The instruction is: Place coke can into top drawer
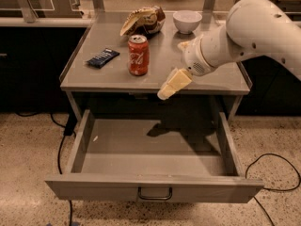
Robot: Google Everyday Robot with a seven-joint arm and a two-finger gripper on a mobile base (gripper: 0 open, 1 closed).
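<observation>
The coke can (138, 55) is a red can with white script and a silver top. It stands upright on the grey tabletop (117, 79), left of centre. The top drawer (155, 187) is pulled fully open below the table and is empty inside, with its dark loop handle (154, 194) at the front centre. My gripper (172, 70) is open and empty. It hangs over the table's front edge, to the right of the can and apart from it. The white arm (249, 29) reaches in from the right.
A dark blue snack bar wrapper (102, 58) lies left of the can. A brown chip bag (143, 20) and a white bowl (187, 21) sit at the back of the table. Black cables (275, 173) lie on the speckled floor on both sides.
</observation>
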